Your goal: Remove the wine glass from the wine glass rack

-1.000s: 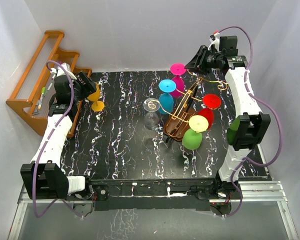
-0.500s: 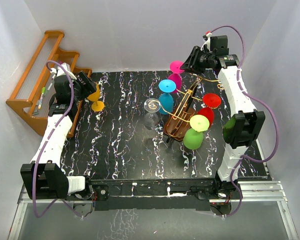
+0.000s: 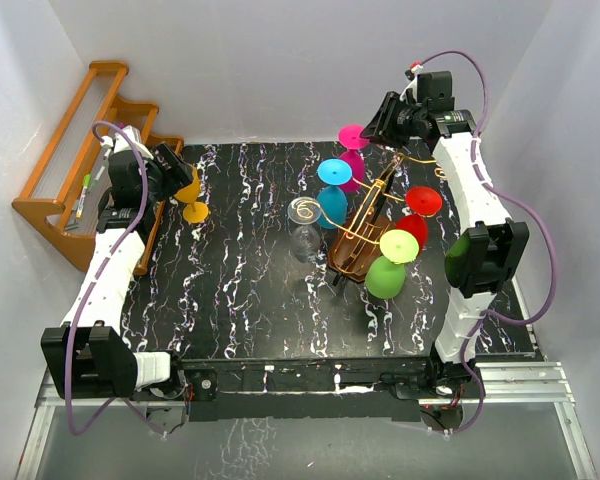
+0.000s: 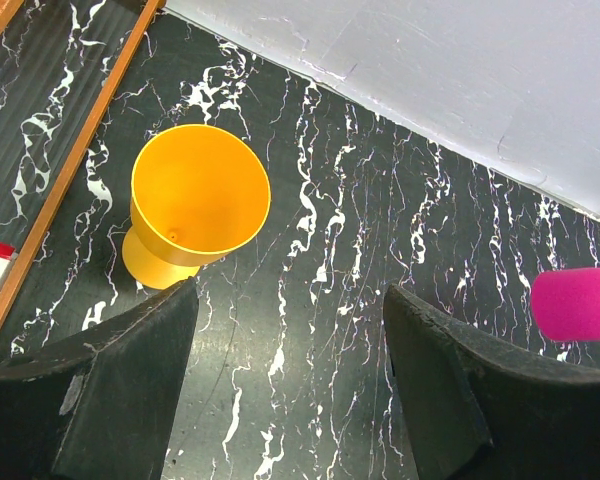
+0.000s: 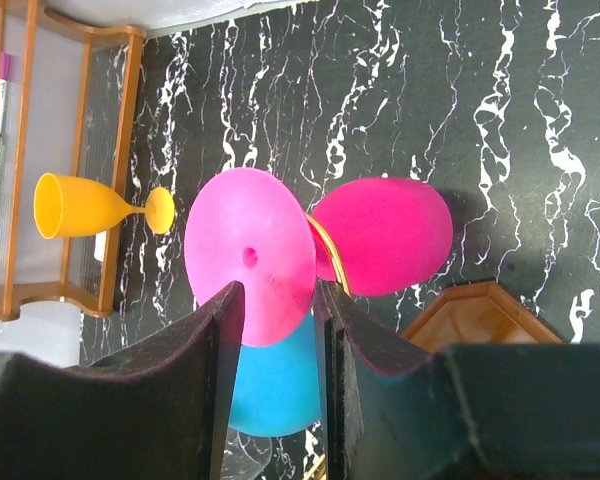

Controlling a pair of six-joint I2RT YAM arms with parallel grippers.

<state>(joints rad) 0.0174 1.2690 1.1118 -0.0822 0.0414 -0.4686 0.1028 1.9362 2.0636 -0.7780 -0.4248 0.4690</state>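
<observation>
The wine glass rack [image 3: 365, 235], a brown violin-shaped stand with gold wire arms, stands right of the table's middle. Several coloured glasses hang on it upside down. A magenta wine glass [image 3: 354, 140] hangs at its far end. My right gripper [image 3: 377, 127] is right next to that glass's foot. In the right wrist view the gripper [image 5: 280, 297] is narrowly open, with the round pink foot [image 5: 250, 250] just beyond the fingertips and its bowl [image 5: 390, 235] to the right. My left gripper [image 3: 172, 166] is open and empty [image 4: 290, 330] beside an upright yellow glass [image 4: 198, 200].
An orange-brown stepped shelf [image 3: 80, 150] stands at the far left. On the rack hang a blue glass [image 3: 333, 185], a red glass [image 3: 420, 210] and a green one [image 3: 388, 270]. A clear glass [image 3: 302, 225] hangs on the rack too. White walls enclose the table.
My right gripper has moved left and slightly back, up to the magenta glass's foot. The left arm and the yellow glass have not moved.
</observation>
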